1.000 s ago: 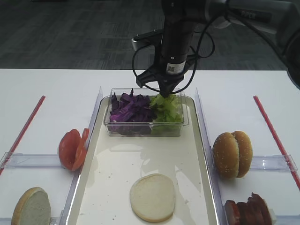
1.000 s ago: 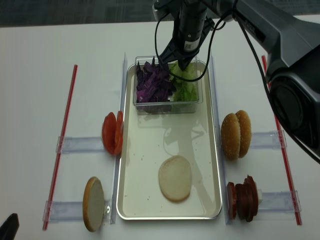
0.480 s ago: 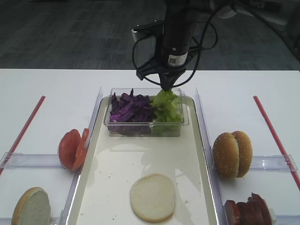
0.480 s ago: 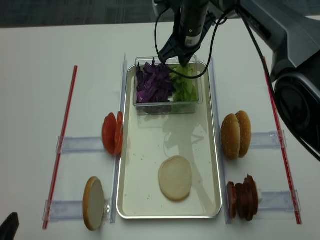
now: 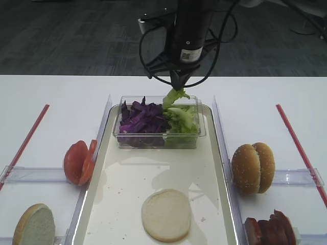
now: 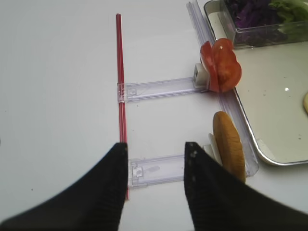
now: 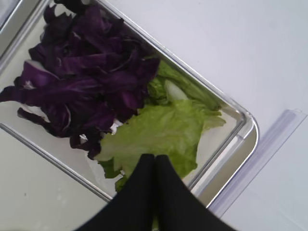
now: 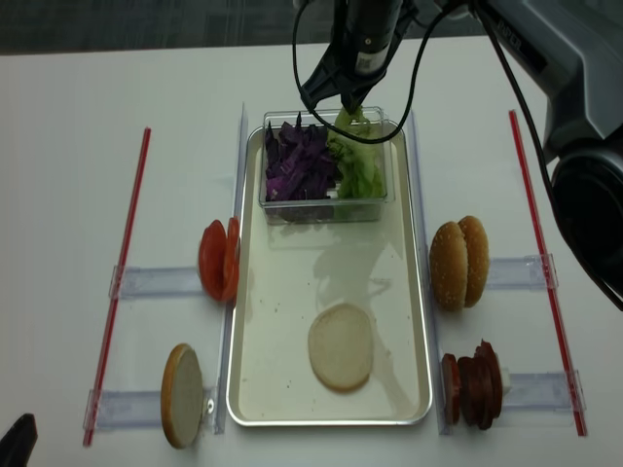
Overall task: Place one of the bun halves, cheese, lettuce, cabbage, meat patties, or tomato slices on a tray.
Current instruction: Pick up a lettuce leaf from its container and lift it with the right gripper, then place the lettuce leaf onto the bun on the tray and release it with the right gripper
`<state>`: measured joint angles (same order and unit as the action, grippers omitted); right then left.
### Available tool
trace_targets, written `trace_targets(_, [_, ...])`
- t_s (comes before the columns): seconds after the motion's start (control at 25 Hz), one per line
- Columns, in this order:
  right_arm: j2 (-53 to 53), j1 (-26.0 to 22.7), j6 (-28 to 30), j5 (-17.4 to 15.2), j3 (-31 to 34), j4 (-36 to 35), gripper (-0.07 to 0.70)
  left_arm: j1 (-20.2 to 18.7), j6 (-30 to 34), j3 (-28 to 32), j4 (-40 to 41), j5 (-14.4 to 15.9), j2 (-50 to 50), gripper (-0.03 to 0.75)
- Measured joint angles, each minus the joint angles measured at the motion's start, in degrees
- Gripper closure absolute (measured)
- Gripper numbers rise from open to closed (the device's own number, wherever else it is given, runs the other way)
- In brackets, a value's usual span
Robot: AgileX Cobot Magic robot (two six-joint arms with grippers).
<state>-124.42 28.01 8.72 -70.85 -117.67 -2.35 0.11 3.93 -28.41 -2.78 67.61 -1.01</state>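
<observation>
My right gripper (image 5: 180, 88) (image 7: 155, 156) (image 8: 348, 105) is shut on a light green lettuce leaf (image 5: 173, 97) (image 7: 163, 130) (image 8: 348, 119), which hangs just above the clear tub (image 5: 158, 140). More lettuce and the purple cabbage (image 5: 143, 117) (image 7: 82, 82) (image 8: 300, 161) lie in that tub, at the far end of the cream tray (image 5: 153, 168) (image 8: 292, 292). A pale, flat bun half (image 5: 166, 214) (image 8: 341, 346) lies on the tray's near part. My left gripper (image 6: 156, 147) stands open and empty over the table, left of the tray.
Tomato slices (image 5: 79, 161) (image 6: 221, 72) and a bun half (image 5: 34, 227) (image 6: 228, 144) stand on edge in clear holders left of the tray. Sesame buns (image 5: 253, 167) and meat patties (image 5: 271, 229) stand to its right. Red strips (image 5: 25, 140) (image 5: 299, 143) run along both outer sides.
My right gripper has risen from the tub's lettuce side, pulling a lettuce leaf up with it. Everything else stays where it was.
</observation>
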Motion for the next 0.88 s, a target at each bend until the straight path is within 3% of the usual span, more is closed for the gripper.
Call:
trace_targets(0.52, [3.64, 2.72, -0.33, -0.33, 0.53, 0.66, 0.603, 0.00, 0.00, 0.00, 0.00, 0.00, 0.00, 0.444])
trace_targets(0.88, [11.29, 3.76, -0.32, -0.33, 12.46, 0.78, 0.603, 0.00, 0.00, 0.00, 0.00, 0.00, 0.00, 0.444])
